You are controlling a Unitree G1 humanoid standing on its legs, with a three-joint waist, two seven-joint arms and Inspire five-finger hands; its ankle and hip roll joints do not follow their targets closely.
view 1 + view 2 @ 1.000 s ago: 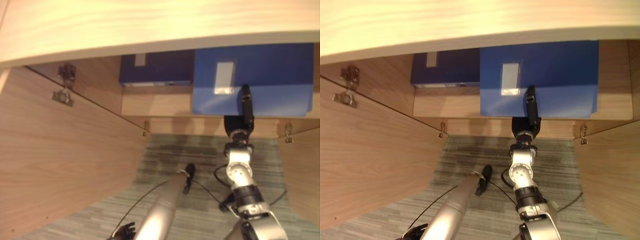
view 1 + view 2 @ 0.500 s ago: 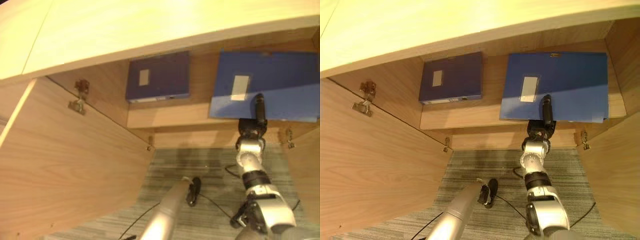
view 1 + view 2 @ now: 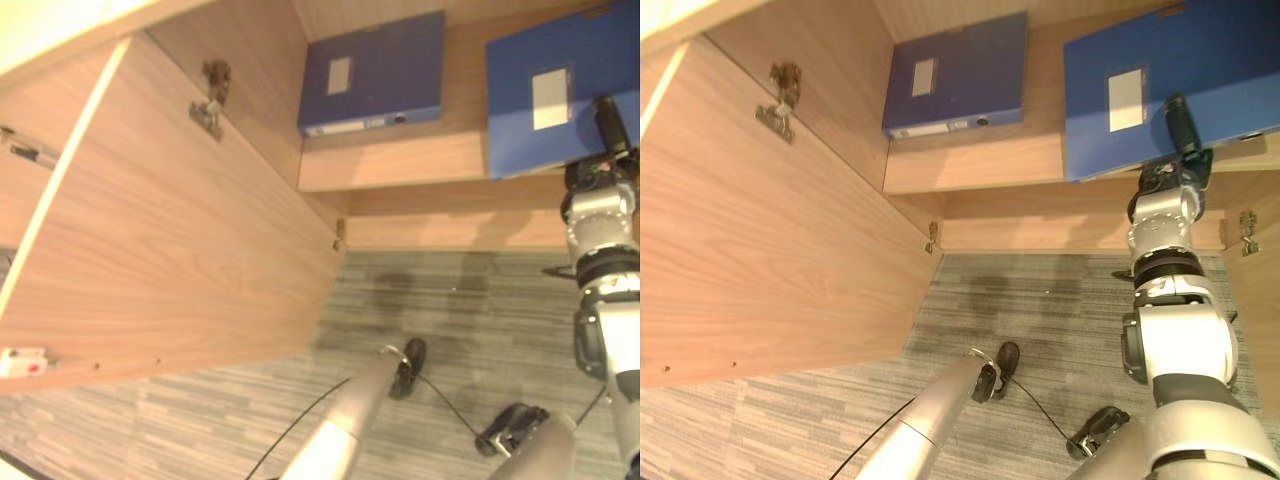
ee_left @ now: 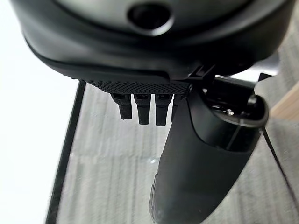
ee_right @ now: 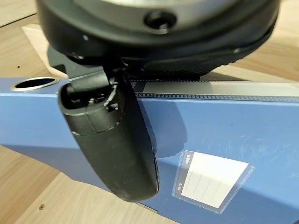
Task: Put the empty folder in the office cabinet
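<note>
A bright blue folder (image 3: 1140, 80) with a white label lies flat on the right side of the open cabinet's shelf (image 3: 400, 165). Its near edge lies at a slant to the shelf front. My right hand (image 3: 1178, 128) grips that near edge. In the right wrist view the thumb (image 5: 112, 144) presses down on the folder's cover (image 5: 233, 135), and the fingers are hidden beneath it. My left hand (image 3: 408, 357) hangs low over the carpet with its fingers (image 4: 142, 107) relaxed and nothing in it.
A darker blue folder (image 3: 375, 72) lies on the shelf's left side, with a bare strip of shelf between the two. The left cabinet door (image 3: 180, 230) stands wide open. A right door hinge (image 3: 1245, 225) shows beside my right arm. Grey striped carpet (image 3: 1040, 310) lies below.
The whole picture has shifted, so the camera has moved and the desktop has mostly slid out of sight. My right hand keeps its hold on the bright blue folder. The left hand still hangs.
</note>
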